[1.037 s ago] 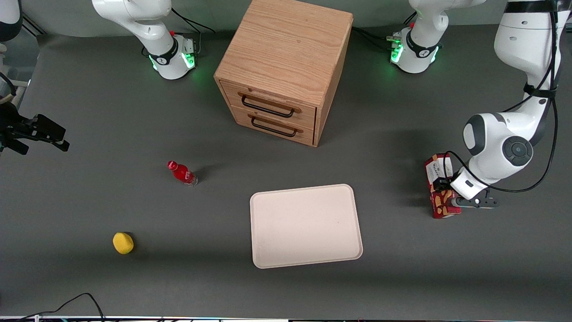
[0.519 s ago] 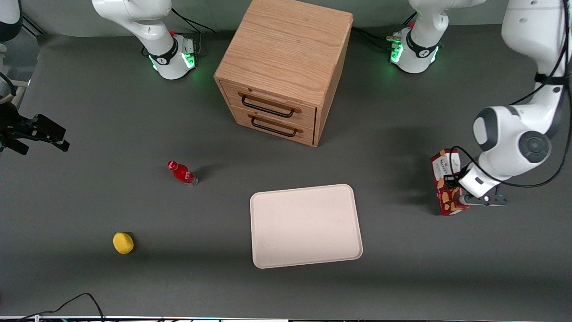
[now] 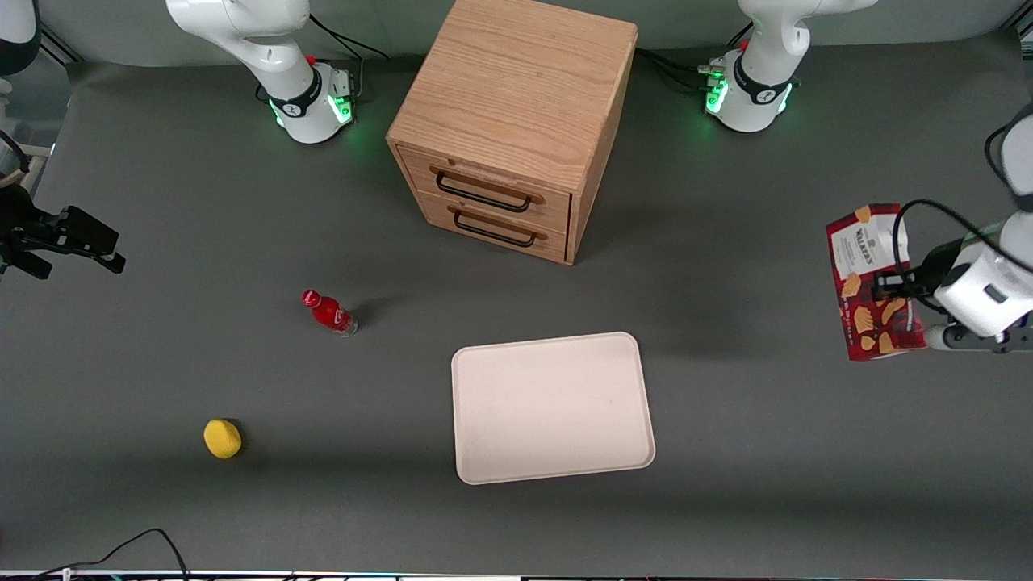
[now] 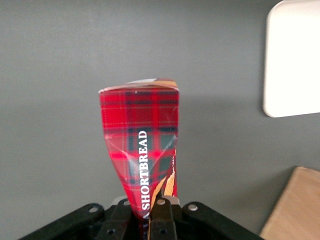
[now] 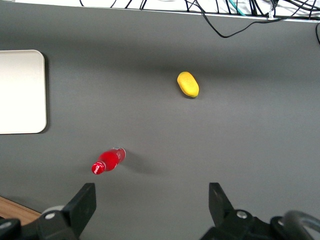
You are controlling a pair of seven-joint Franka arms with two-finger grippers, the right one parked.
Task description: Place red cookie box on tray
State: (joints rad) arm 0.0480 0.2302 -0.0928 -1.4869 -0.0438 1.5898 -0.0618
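While aloft, red cookie box (image 3: 873,282) pinched in gripper (image 4: 150,212)

Gripper (image 3: 888,284) holding cookie box (image 3: 870,278) above table (image 3: 726,500)

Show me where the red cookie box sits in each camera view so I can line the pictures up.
Front view: red cookie box is held off the table by the gripper, toward the working arm's end, well clear of the tray.
Left wrist view: the box is pinched between the gripper's fingers.
Right wrist view: not in it.
Shared landmark: the tray.
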